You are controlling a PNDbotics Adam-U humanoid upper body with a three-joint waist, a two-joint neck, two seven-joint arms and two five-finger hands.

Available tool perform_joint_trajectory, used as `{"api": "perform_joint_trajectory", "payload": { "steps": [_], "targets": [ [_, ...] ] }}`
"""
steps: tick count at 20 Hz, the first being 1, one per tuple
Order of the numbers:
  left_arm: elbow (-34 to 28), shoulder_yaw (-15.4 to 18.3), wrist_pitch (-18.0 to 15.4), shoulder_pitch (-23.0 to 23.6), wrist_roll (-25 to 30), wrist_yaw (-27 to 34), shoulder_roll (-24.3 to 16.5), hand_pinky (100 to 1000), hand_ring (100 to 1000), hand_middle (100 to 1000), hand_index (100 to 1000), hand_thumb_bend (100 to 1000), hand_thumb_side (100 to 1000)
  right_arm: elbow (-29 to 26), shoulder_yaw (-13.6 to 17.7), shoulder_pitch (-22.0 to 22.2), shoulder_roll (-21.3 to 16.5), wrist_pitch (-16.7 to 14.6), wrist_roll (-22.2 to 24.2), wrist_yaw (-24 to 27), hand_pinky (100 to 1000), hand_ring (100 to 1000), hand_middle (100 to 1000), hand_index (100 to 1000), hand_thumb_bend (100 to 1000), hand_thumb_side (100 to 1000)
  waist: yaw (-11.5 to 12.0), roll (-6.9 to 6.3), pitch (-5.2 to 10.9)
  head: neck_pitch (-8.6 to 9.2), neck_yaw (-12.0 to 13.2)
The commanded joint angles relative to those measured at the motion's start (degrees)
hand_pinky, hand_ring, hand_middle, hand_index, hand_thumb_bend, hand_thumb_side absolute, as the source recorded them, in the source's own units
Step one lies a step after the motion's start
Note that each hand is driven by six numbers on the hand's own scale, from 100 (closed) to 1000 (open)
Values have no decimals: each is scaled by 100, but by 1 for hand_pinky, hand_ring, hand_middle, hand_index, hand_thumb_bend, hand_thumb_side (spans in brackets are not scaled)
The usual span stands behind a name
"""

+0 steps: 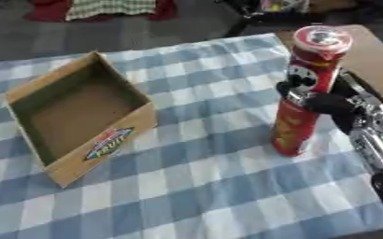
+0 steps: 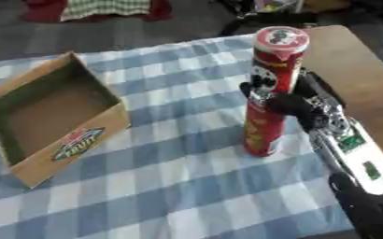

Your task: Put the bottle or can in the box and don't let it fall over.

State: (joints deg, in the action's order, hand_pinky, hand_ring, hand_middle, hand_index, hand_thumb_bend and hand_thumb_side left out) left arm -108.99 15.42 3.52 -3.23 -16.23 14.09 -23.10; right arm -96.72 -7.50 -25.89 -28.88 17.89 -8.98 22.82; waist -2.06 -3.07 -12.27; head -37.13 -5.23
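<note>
Right eye view shows the right hand (image 2: 286,103) curled round a tall red crisp can (image 2: 270,93), upright on the checked counter (image 2: 170,177); its arm shows a green patch, cropped in the left eye view. Farther left sits the open cardboard box (image 1: 105,140).

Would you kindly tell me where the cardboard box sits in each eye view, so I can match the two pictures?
Left eye view: the box lies left of centre, open side up, well clear of the can.
Right eye view: the box sits further left, its near corner close to the left edge.
Shared landmark: the red can, upright on the checked cloth, with the right hand curled round it.
</note>
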Motion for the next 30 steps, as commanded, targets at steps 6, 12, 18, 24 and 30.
{"api": "perform_joint_trajectory", "payload": {
  "steps": [6,12,18,24,30],
  "targets": [
    [-92,39,-16,13,43,-13,-108,1000,776,892,751,367,100,-419,-45,-642,-75,77,-113,218,829,511,475,381,100,100,19,41,120,-4,-8],
    [-93,-20,-9,0,113,-4,-132,1000,777,892,752,355,100,-688,-181,-1199,345,26,-62,295,825,503,468,367,100,100,124,52,182,-66,-114],
    [-82,-68,0,-43,178,10,-137,1000,776,892,753,350,100,-384,-472,-2114,1060,72,6,207,823,501,467,367,100,100,262,75,200,-45,-296],
    [-93,-123,6,-158,237,40,-125,1000,776,892,753,345,100,416,-654,-2984,1748,49,-9,-88,820,502,468,368,100,100,433,80,147,8,-477],
    [-107,-235,26,-363,347,70,-96,1000,775,892,752,343,100,1655,-738,-3875,2396,-156,-240,-761,814,503,470,369,100,100,724,87,3,106,-689]
  ]
}}
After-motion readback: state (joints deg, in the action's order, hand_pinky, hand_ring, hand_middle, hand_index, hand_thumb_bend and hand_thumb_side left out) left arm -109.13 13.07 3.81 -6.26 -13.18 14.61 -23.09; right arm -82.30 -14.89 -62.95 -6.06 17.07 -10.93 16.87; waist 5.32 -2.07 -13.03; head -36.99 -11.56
